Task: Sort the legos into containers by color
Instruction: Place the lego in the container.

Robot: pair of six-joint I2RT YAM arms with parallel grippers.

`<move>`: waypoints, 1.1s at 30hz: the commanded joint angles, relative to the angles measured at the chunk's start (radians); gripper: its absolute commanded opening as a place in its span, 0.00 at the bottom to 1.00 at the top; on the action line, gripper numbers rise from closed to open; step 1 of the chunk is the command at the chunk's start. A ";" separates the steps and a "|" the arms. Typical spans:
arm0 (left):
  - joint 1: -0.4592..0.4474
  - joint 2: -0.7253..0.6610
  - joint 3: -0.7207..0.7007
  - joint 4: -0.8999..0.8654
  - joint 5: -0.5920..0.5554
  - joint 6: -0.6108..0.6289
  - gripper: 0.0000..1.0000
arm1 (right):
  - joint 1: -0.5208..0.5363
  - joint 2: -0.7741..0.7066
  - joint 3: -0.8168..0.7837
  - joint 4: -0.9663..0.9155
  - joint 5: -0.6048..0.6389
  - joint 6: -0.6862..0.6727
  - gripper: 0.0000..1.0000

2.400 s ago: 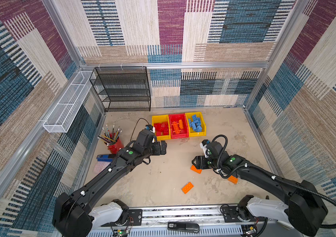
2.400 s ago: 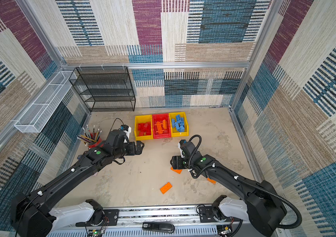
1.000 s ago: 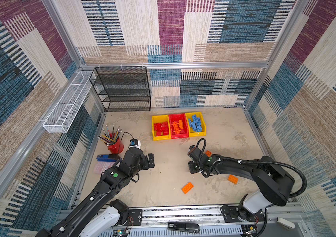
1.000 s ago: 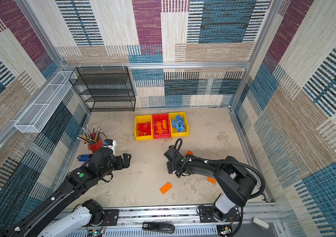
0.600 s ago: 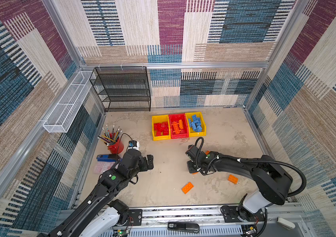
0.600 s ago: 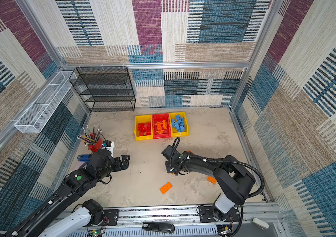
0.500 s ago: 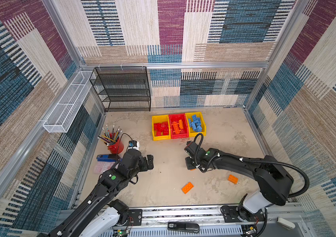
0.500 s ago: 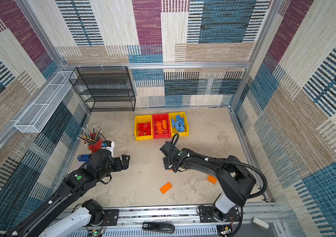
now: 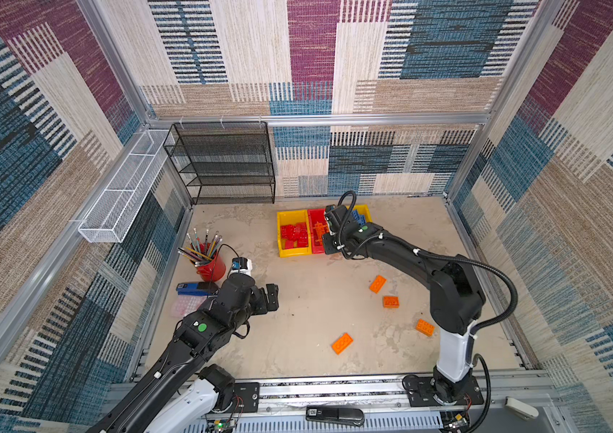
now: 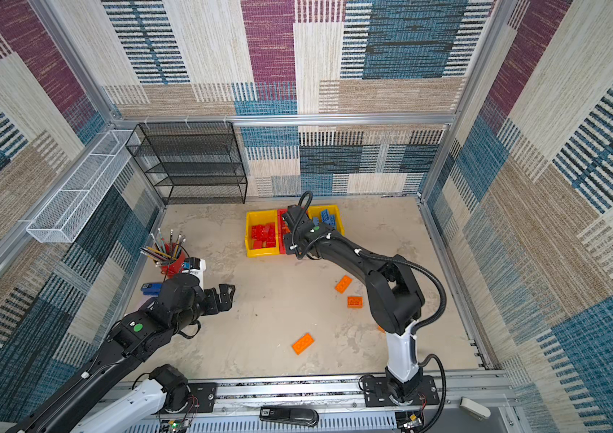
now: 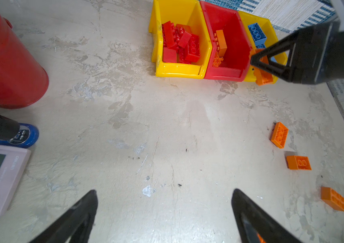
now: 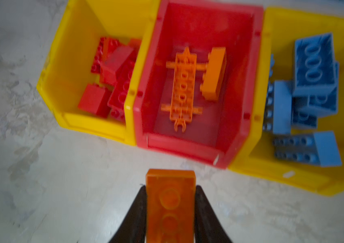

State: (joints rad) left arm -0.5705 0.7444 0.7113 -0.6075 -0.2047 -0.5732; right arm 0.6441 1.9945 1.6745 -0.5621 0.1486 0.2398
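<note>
**Orange brick short of the red bin: release risks**

The right pincer [image 12: 170,188] is clamped narrow on a chunky orange studded plastic brick [image 12: 170,208] and holds it clear of the bench [image 9: 297,337]. In both top views it sits at upper centre, at the front of the row of three joined open-front plastic bins [image 9: 284,253]. The right wrist view is soft. It shows the brick just short of the front lip of the middle red bin [image 12: 179,145], which holds a flat orange holed plate [image 12: 182,90]. The left pincer [image 11: 164,191] gapes wide and empty over bare bench, left of centre in both top views.

Risks, as judged:
- Letting go here would drop the brick on the bench ahead of the lip.
- Sideways drift would put it in the yellow bin [image 12: 293,181] among the blue bricks [image 12: 314,69].
- A low approach could make the fingers shove the light bin row.
- A drop onto the plate could bounce the brick out through the open front.

Four loose orange bricks [image 9: 377,283] lie right of centre, unsorted.
</note>
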 commanded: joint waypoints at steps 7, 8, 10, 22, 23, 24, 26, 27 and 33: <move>0.001 0.016 0.027 -0.035 -0.044 -0.002 0.99 | -0.042 0.311 0.426 -0.127 0.078 -0.128 0.29; 0.001 0.020 0.029 -0.036 -0.047 0.000 0.99 | -0.044 0.343 0.473 -0.145 0.091 -0.136 0.30; 0.003 0.031 0.036 -0.036 -0.049 0.005 0.99 | -0.048 0.393 0.546 -0.174 0.091 -0.143 0.33; 0.003 0.072 0.062 -0.019 -0.017 0.020 0.99 | -0.058 0.322 0.559 -0.174 0.021 -0.135 0.71; 0.003 0.069 0.062 -0.017 -0.008 0.020 0.99 | -0.058 0.279 0.508 -0.165 0.015 -0.124 0.71; 0.003 0.066 0.062 -0.015 0.002 0.018 0.99 | -0.058 0.231 0.443 -0.145 0.013 -0.114 0.71; 0.003 0.061 0.060 -0.004 0.035 0.016 1.00 | -0.058 0.107 0.265 -0.079 0.015 -0.090 0.71; 0.003 0.061 0.057 0.007 0.058 0.014 1.00 | -0.058 0.050 0.185 -0.053 0.023 -0.078 0.71; -0.037 0.086 0.034 0.100 0.203 -0.012 0.99 | -0.058 -0.268 -0.287 0.012 0.068 0.034 0.71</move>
State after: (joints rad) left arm -0.5865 0.8211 0.7525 -0.5793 -0.1005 -0.5743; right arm 0.5850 1.8160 1.5173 -0.6029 0.1928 0.1925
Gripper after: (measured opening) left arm 0.995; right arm 0.710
